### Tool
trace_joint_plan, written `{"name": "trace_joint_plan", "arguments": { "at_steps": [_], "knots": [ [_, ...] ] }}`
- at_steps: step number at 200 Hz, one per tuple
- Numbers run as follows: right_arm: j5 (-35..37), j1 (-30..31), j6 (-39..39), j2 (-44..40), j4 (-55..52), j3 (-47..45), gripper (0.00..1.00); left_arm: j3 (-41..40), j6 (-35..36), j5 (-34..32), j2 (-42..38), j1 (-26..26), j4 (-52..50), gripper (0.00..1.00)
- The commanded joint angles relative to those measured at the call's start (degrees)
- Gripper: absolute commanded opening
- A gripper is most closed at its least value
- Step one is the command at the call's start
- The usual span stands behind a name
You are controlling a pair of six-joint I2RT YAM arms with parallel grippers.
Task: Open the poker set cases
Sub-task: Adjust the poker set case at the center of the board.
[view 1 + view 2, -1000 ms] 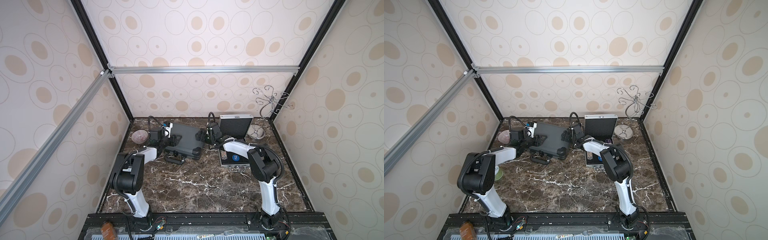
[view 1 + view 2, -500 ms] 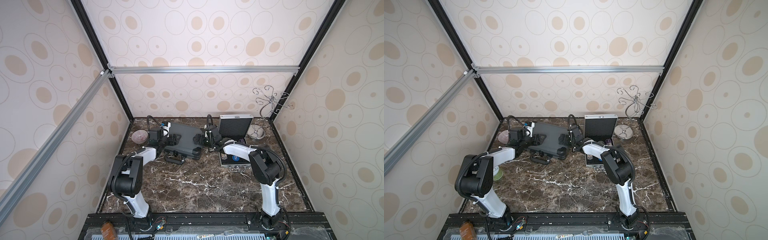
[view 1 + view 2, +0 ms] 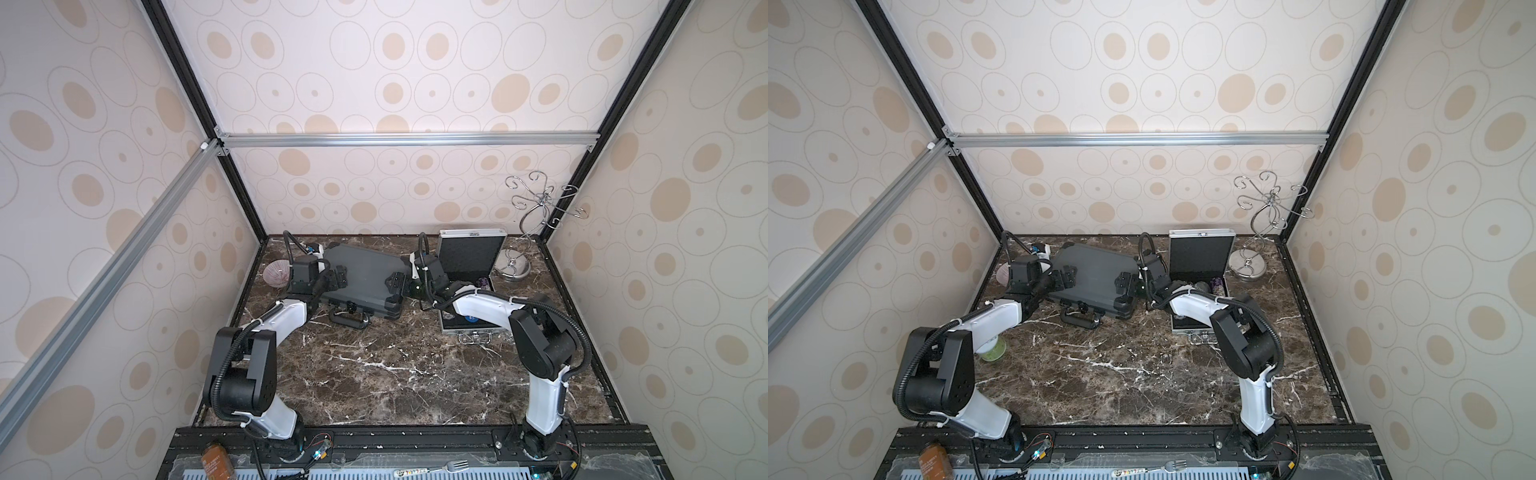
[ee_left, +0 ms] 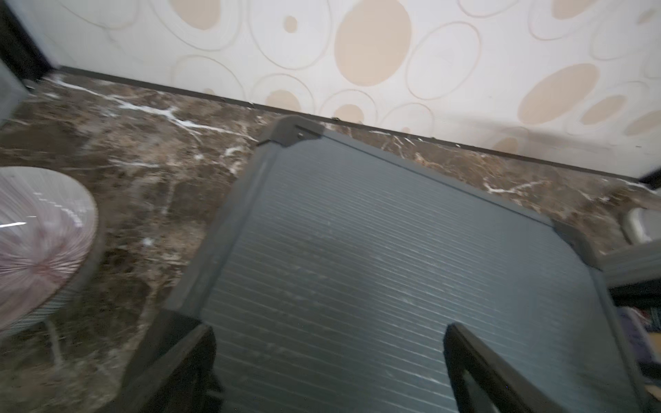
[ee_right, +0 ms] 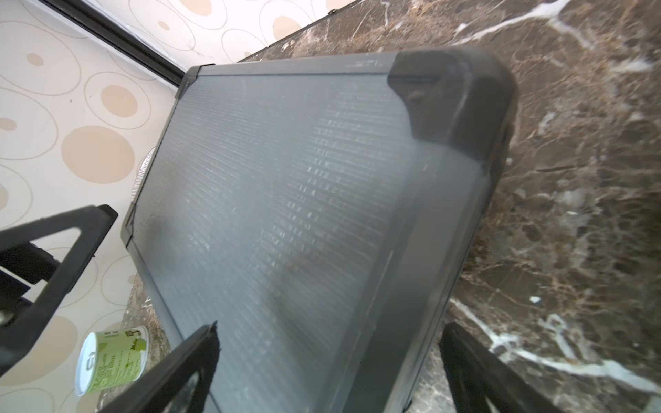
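Observation:
The larger dark grey poker set case (image 3: 368, 272) (image 3: 1096, 272) lies flat at the back of the marble table, lid down, handle (image 3: 349, 322) towards the front. My left gripper (image 3: 338, 277) (image 4: 331, 357) hovers open over the left part of its ribbed lid (image 4: 393, 268). My right gripper (image 3: 397, 284) (image 5: 329, 364) is open at the case's right end (image 5: 286, 178), one finger over the lid and the other outside the side wall. To the right, the smaller silver case (image 3: 469, 331) stands open with its lid (image 3: 469, 255) (image 3: 1200, 253) upright.
A striped bowl (image 3: 276, 272) (image 4: 39, 243) sits just left of the dark case. A green can (image 3: 992, 349) (image 5: 111, 357) stands under my left arm. A chrome hook stand (image 3: 515, 266) fills the back right corner. A jar (image 3: 214, 457) and fork (image 3: 455, 465) lie on the front ledge.
Both grippers' jaws have spread wide apart over the last second. Both arms have stayed at the two ends of the dark grey case, which has hardly shifted.

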Motion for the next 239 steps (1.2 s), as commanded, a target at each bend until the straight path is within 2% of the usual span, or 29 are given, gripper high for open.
{"name": "trace_joint_plan", "arguments": {
  "at_steps": [1,48,78,116,142,167,187,220,239],
  "knots": [
    [-1.93,0.73,2.09,-1.57,-2.13,-0.62,0.99,2.48,2.52,-7.10,0.60,0.92,-4.11,1.00],
    [-4.09,1.43,3.71,-1.48,-5.88,-1.05,0.99,4.87,3.72,-4.07,3.68,3.43,-6.67,1.00],
    [-6.44,1.74,4.92,-0.69,-5.61,-0.93,1.00,7.29,6.06,2.28,4.56,5.27,-8.14,1.00],
    [-7.23,1.87,4.09,0.10,-8.77,1.18,1.00,12.29,10.11,7.79,8.95,6.12,-15.39,0.99],
    [-7.49,1.88,3.65,0.49,-10.68,2.55,1.00,13.41,12.23,10.92,10.91,6.16,-19.72,0.96],
    [-8.56,1.83,3.43,1.71,-11.66,4.15,1.00,13.29,13.16,10.56,11.66,6.16,-21.69,0.95],
    [-8.86,1.79,3.43,2.30,-12.03,5.18,1.00,13.90,13.44,12.68,12.34,6.21,-23.17,0.93],
    [-9.34,0.86,3.61,2.51,-12.11,5.73,0.98,13.40,13.60,18.25,13.73,6.18,-26.03,0.86],
    [-9.93,0.06,3.53,2.47,-11.87,5.90,0.98,12.15,12.88,19.32,13.96,6.15,-26.82,0.83]
  ]
}}
